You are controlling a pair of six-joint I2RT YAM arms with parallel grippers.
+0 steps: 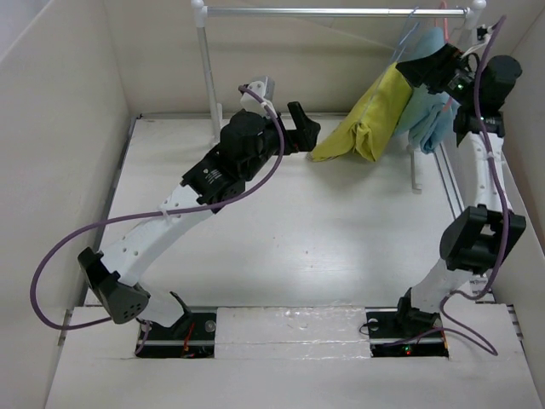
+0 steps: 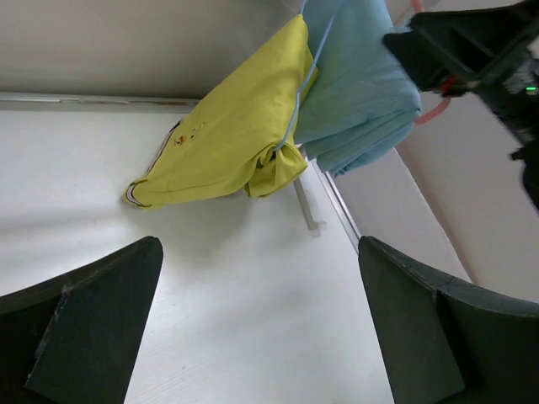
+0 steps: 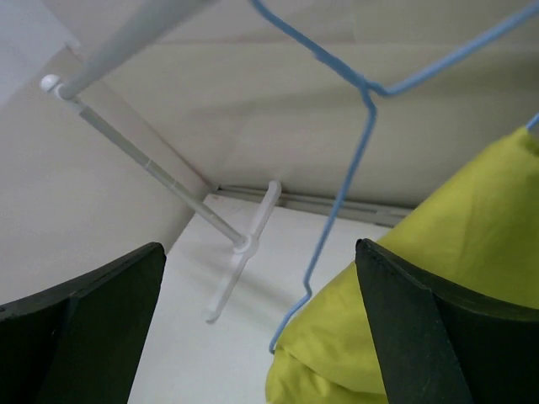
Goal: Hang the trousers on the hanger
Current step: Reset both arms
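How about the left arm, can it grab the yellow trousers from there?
Probably yes. The left gripper is open and points at the trousers, with only bare table between them.

Left gripper spread, right gripper likely spread, high

No legible text, brand, number or sign in any view.
Trousers: small orange mark on cloth, upper left-centre of left wrist view, too small to read.
Left arm: small pale marking on black housing, upper left-centre of top view, not readable.
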